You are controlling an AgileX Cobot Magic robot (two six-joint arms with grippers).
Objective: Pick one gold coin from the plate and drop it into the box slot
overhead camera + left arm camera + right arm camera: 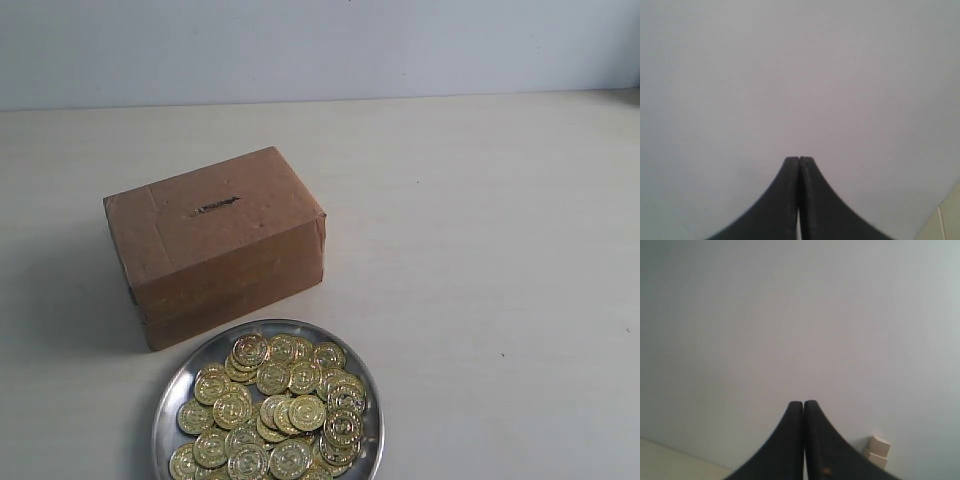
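A brown cardboard box (215, 245) stands on the pale table, left of centre in the exterior view, with a thin dark slot (216, 207) in its top. Just in front of it lies a round silver plate (182, 385) heaped with several gold coins (275, 410). Neither arm shows in the exterior view. My left gripper (799, 159) is shut with nothing between its black fingers and faces a plain grey wall. My right gripper (803, 403) is also shut and empty, pointed at the same kind of wall.
The pale table (480, 250) stretches to the right of the box and plate, with a grey wall behind it. A small cream block (877, 450) sits against the wall in the right wrist view.
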